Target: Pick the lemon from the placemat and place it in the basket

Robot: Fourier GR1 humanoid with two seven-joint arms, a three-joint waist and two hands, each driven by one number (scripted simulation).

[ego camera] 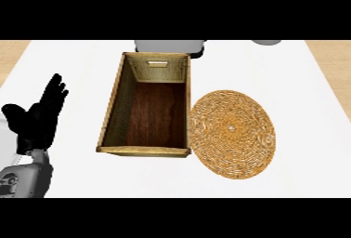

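The left hand (37, 118) showed nearest, at the view's left edge above its grey forearm (27, 179), fingers straight and spread upward, holding nothing and resting clear of the basket. The right hand did not show in the view. No lemon could be seen anywhere: the round woven placemat (233, 135) lay bare on the white surface (288, 74), and the basket's dark wooden floor showed nothing on it. The basket (109, 114), a long rectangular box with woven walls and a handle slot in its far end, stood just left of the placemat, their edges touching or nearly so. Beyond the basket, a grey object (170, 45) sat at the surface's far edge, cut off by the view.
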